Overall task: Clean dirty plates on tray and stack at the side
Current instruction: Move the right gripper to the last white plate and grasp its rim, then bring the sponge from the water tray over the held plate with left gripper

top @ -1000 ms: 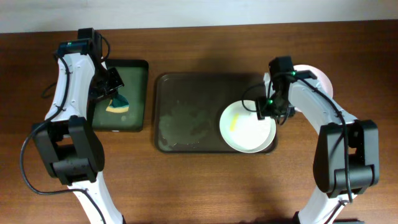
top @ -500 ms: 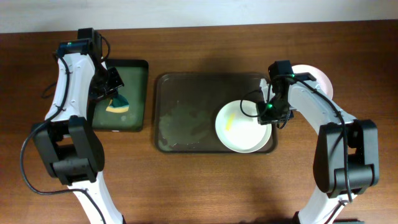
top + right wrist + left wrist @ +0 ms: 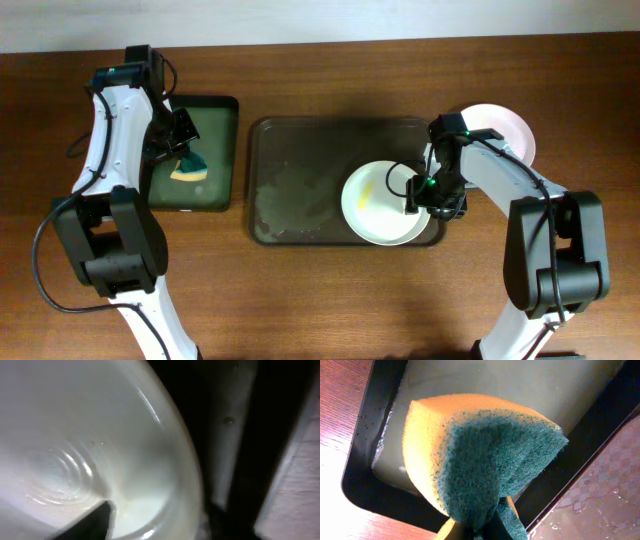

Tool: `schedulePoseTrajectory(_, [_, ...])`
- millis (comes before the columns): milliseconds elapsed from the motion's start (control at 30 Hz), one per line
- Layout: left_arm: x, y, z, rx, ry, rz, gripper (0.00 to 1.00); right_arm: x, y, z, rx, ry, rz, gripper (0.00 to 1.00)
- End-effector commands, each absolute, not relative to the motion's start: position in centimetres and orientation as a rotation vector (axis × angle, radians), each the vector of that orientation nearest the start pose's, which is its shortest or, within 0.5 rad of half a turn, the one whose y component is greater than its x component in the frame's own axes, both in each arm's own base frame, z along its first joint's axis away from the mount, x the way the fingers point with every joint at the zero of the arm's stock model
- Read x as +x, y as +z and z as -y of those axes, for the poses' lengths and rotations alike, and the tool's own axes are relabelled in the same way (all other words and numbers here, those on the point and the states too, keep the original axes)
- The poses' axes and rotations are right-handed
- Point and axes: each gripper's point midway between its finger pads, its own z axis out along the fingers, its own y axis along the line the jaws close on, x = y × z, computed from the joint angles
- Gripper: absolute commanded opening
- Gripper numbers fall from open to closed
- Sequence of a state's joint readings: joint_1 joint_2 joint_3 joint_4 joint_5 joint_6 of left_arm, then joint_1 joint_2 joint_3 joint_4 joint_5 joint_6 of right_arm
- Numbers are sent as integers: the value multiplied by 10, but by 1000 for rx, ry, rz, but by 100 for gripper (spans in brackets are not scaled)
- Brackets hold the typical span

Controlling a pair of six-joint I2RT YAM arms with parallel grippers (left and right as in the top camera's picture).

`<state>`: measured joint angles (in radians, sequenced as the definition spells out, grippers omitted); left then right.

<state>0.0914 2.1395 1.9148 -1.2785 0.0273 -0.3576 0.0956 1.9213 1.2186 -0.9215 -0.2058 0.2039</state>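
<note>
A white plate (image 3: 372,205) with a yellowish smear lies on the right part of the dark tray (image 3: 300,150). My right gripper (image 3: 424,193) is open around this plate's right rim. In the right wrist view one finger (image 3: 90,522) is inside the plate (image 3: 75,435) and the other is outside the rim. A second white plate (image 3: 508,128) lies on the table right of the tray, partly hidden by the right arm. My left gripper (image 3: 178,150) is shut on a yellow and green sponge (image 3: 480,455), held over the small dark green tray (image 3: 215,120).
The green tray (image 3: 365,460) holds a shallow film of water. The large tray's left half carries wet smears (image 3: 295,195). Brown wooden table (image 3: 320,300) lies all around.
My right gripper has moved toward the front and very slightly left, and the smeared plate has shifted a little left on the tray. More of the side plate shows. The left arm has not moved.
</note>
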Motion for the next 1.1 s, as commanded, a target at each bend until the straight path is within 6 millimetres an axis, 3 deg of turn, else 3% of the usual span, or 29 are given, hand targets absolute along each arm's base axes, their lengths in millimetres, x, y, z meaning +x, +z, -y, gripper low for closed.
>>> schedulePoseTrajectory(0, [429, 110, -34, -650, -76, -2973, 0, 310, 10, -77, 211, 401, -3218, 35])
schedulePoseTrajectory(233, [430, 110, -34, -648, -78, -2971, 0, 318, 13, -96, 175, 524, -3173, 30])
schedulePoseTrajectory(433, [435, 111, -9, -459, -165, -2993, 0, 345, 15, -122, 39, 550, -3044, 12])
schedulePoseTrajectory(533, [435, 111, 2, -420, -167, -3000, 0, 353, 16, -137, -25, 536, -2994, 17])
schedulePoseTrajectory(600, [436, 111, 11, -360, -167, -3004, 0, 357, 12, -133, 71, 415, -2994, 18])
schedulePoseTrajectory(667, [436, 111, 16, -325, -166, -3005, 0, 359, 8, -125, 174, 307, -2991, 33])
schedulePoseTrajectory(800, [438, 111, 21, -311, -170, -3001, 0, 357, 1, -123, 377, 277, -3000, 32])
schedulePoseTrajectory(967, [438, 111, 22, -305, -170, -3001, 0, 349, -8, -122, 434, 263, -3038, 20])
schedulePoseTrajectory(1033, [438, 111, 23, -304, -172, -3001, 0, 349, -8, -122, 434, 262, -3039, 5])
schedulePoseTrajectory(1067, [438, 112, 24, -302, -183, -3002, 0, 350, -8, -122, 432, 265, -3035, 4])
